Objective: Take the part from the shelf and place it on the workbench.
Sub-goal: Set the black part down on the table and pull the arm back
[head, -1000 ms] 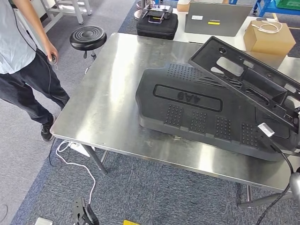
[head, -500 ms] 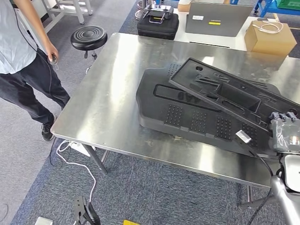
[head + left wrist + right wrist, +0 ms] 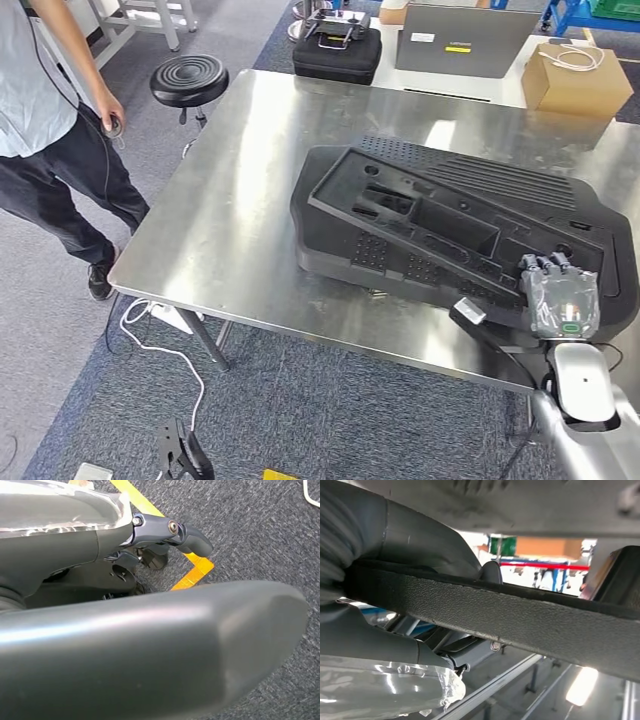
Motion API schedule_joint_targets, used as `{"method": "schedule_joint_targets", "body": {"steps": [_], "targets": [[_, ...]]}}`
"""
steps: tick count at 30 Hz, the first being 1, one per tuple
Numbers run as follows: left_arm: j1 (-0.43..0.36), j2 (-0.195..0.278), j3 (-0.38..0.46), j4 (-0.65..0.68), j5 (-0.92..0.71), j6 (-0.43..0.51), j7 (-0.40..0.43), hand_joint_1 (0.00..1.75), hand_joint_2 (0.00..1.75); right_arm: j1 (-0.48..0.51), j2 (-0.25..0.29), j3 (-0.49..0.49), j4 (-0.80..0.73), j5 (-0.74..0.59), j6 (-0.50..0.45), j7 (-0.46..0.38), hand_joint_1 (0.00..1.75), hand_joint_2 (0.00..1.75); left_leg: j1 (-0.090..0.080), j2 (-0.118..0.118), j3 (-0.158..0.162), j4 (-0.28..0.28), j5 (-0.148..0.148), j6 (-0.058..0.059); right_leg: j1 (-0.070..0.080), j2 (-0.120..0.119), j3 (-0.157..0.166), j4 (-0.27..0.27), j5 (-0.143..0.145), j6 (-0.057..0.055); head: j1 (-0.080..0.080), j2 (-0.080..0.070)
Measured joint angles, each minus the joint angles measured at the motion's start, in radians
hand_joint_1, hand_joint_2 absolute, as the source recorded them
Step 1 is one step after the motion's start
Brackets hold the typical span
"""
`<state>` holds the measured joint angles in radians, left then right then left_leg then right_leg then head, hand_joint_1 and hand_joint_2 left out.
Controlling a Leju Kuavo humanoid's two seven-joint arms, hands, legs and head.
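The steel workbench (image 3: 226, 200) fills the middle, its right end cut off by the frame. On it lies a big black panel (image 3: 355, 190), and the part (image 3: 423, 215), a black moulded tray, is held above that panel, reaching toward the near right edge. The right hand (image 3: 560, 300), wrapped in clear film, grasps the part's near right rim; the right wrist view shows the rim (image 3: 501, 615) clamped between thumb and fingers. The left hand (image 3: 166, 530) hangs over carpet, fingers largely hidden, so its state is unclear. A person (image 3: 45, 120) stands far left, head cut off.
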<state>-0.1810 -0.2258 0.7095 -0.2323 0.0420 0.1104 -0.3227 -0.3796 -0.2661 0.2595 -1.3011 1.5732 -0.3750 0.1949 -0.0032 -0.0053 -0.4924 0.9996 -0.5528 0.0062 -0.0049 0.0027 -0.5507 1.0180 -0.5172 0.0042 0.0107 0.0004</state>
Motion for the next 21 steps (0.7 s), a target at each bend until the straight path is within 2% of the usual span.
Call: {"method": "schedule_joint_targets", "body": {"steps": [8, 21], "targets": [[0.001, 0.0, -0.001, 0.0, 0.0, 0.003, 0.002, 0.0, 0.0, 0.01, 0.017, 0.072, -0.018, 0.001, 0.03, 0.031, 1.75, 1.75, 0.0, 0.0, 0.0, 0.0, 0.0, 0.0, 0.0, 0.0, 0.001, 0.0, 0.0, 0.0, 0.0, 0.0], [0.001, 0.0, -0.025, 0.0, 0.0, -0.008, 0.008, 0.0, 0.0, -0.121, 0.033, 0.031, 0.021, -0.02, 0.054, 0.026, 1.75, 1.75, 0.0, 0.0, 0.0, 0.0, 0.0, 0.0, 0.0, 0.0, 0.0, 0.0, 0.0, 0.0, 0.0, 0.0]]}}
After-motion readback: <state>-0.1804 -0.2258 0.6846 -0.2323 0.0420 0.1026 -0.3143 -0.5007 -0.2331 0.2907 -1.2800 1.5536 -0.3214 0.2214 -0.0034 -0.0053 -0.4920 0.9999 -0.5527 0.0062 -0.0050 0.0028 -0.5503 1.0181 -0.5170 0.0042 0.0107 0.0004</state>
